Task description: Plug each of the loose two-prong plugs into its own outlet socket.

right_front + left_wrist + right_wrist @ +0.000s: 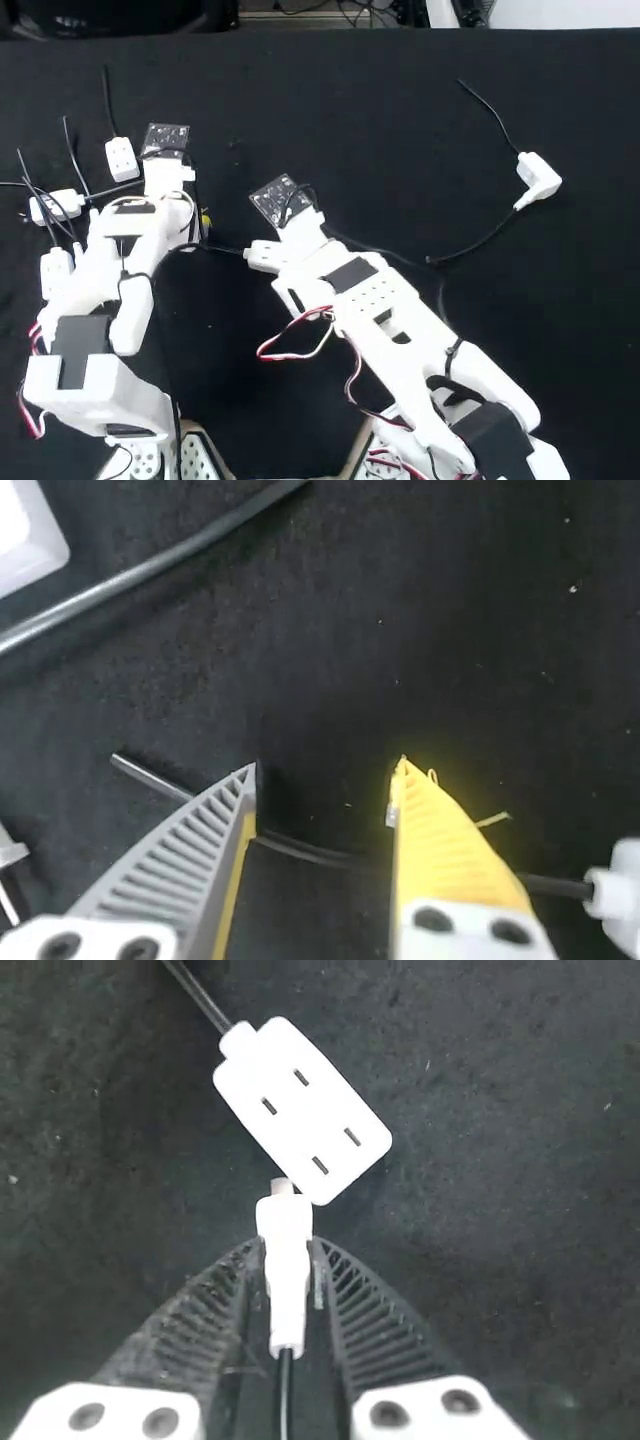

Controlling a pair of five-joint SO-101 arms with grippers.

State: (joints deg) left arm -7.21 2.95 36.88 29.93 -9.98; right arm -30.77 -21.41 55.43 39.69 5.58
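A: Right gripper (285, 1250) clamped on plug (283, 1260), nose touching socket (302, 1110) edge, off the slots. Risk?
B: Prongs hidden; probably misaligned. A push could shove the socket away or twist the plug in the grip.
A: Left gripper (324, 770)?
B: Partly open over a cable (300, 848), gripping nothing. Nothing braces the socket.

Robotics lab, black-clothed test table (380, 90)
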